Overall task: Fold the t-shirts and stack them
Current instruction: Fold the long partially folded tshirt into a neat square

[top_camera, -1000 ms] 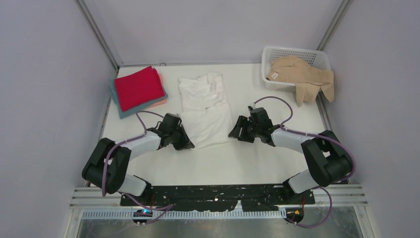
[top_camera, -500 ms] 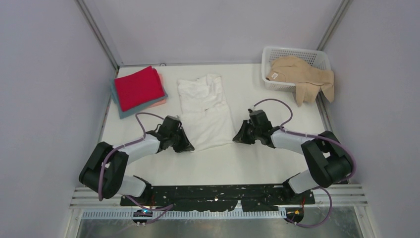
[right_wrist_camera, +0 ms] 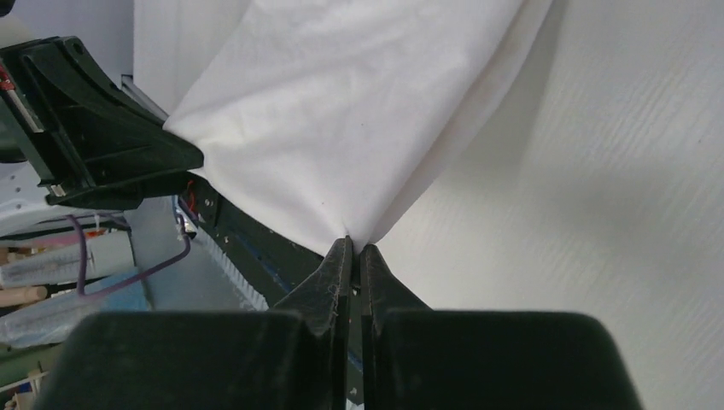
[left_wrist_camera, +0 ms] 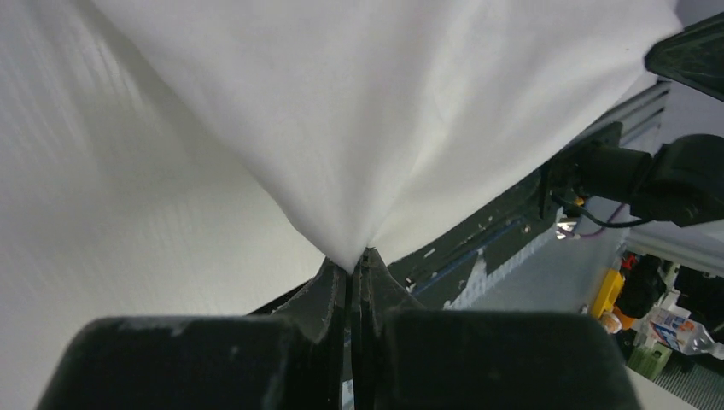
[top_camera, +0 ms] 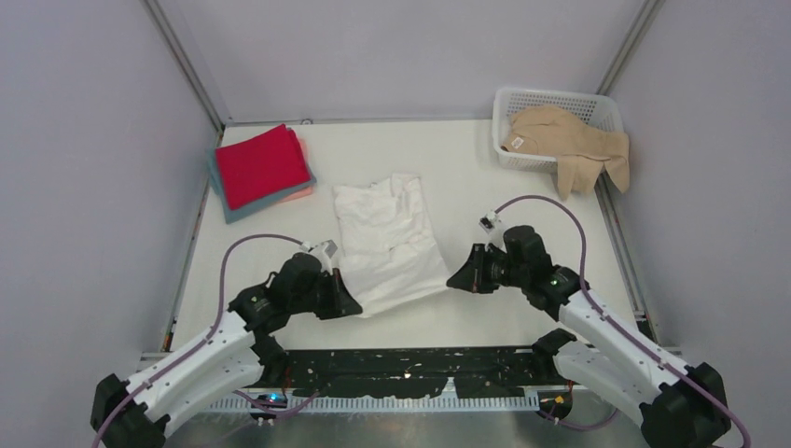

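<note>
A white t-shirt (top_camera: 387,238) lies lengthwise at the table's middle, its near hem lifted and stretched between both grippers. My left gripper (top_camera: 354,306) is shut on the hem's left corner, and in the left wrist view the white cloth (left_wrist_camera: 376,120) fans out from the pinched tip (left_wrist_camera: 356,260). My right gripper (top_camera: 454,282) is shut on the right corner, where the cloth (right_wrist_camera: 341,111) likewise runs into the closed tip (right_wrist_camera: 352,243). A folded stack with a red t-shirt (top_camera: 263,165) on top sits at the far left. A tan t-shirt (top_camera: 571,142) hangs over the basket.
The white lattice basket (top_camera: 552,105) stands at the far right corner, the tan shirt spilling over its near rim. Teal-blue and pink edges (top_camera: 272,203) show under the red square. Grey walls close the table in on three sides; the arms' base rail (top_camera: 410,369) runs along the near edge.
Both arms have pulled back toward the near edge, dragging the white t-shirt with them. The right gripper closed on the hem's right corner; the left stayed shut.
</note>
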`<state>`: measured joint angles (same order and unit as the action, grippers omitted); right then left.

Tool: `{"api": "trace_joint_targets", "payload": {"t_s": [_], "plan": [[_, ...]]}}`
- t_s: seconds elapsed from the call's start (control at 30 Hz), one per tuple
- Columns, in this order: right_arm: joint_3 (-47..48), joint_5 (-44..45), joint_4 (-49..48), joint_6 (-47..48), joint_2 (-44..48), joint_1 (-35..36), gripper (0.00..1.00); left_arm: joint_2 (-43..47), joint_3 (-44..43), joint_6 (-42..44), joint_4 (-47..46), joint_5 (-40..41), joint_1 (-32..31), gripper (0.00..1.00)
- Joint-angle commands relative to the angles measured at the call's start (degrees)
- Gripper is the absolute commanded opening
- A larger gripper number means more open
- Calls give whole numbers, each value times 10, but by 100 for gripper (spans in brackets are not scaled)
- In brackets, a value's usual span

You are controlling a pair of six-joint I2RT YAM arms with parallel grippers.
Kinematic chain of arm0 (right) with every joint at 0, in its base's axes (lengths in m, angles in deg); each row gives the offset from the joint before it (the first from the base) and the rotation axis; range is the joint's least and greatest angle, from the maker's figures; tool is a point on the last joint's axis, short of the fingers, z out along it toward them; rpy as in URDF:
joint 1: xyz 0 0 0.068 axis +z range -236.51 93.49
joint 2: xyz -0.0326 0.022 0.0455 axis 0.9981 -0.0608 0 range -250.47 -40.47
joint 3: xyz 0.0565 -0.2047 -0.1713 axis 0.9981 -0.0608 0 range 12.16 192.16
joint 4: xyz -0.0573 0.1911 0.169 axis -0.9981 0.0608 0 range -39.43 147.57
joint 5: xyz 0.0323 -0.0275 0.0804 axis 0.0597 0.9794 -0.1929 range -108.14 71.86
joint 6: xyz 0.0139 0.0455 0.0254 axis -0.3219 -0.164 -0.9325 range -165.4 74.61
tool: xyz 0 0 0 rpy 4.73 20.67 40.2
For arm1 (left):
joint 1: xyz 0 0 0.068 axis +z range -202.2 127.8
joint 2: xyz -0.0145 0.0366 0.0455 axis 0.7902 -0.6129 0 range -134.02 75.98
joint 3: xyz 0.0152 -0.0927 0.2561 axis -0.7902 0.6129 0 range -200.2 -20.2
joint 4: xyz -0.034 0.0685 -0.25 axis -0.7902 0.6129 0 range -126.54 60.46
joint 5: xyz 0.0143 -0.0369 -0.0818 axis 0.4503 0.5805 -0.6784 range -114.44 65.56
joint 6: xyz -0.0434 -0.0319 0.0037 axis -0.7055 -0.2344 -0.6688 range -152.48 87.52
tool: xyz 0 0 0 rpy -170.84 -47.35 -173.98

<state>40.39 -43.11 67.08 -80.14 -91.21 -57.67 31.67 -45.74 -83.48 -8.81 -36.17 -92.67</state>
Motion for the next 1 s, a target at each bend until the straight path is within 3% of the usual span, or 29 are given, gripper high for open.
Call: {"api": "trace_joint_targets", "payload": {"t_s": [0.0,0.17,0.37,0.53,0.7,0.97], "plan": [[2,-47,42,5,91,4,6,108,13,-14,57,-27,-15,0],[27,-22,22,-8,146,4,6,162,1,-18,48,-25,-15,0],[48,16,-78,-38,95,4,6,121,-43,2,4,6,-7,0],[85,33,-177,-57,35,3,6,57,-72,32,-51,-47,66,0],[136,40,-201,-54,-41,-9,6,0,-92,49,-110,-133,164,0],[214,36,-219,-39,-131,-39,6,-118,-169,85,-144,-182,243,0]]}}
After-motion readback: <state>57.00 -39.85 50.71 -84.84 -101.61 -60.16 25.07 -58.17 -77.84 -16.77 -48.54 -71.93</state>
